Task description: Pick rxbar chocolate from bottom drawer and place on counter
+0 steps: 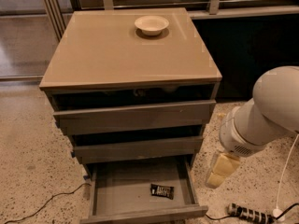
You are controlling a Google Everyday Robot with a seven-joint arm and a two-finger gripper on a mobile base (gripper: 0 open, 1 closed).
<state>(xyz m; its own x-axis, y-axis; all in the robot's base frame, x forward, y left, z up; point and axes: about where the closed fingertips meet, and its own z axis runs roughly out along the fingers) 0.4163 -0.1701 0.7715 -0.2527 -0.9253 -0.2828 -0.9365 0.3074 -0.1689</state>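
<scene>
The rxbar chocolate (162, 191), a small black bar with white lettering, lies flat on the floor of the bottom drawer (122, 192), towards its front right. That drawer is pulled out wide; the two grey drawers above it are only slightly ajar. The tan counter (117, 55) tops the cabinet. My gripper (217, 173), cream-coloured, hangs from the white arm (264, 118) just outside the drawer's right wall. It is above floor level and holds nothing that I can see.
A white bowl (152, 24) sits at the back of the counter. On the speckled floor a power strip (250, 213) with a white cable lies at the right, and a dark cable (46, 203) trails at the left. Dark cabinets stand behind.
</scene>
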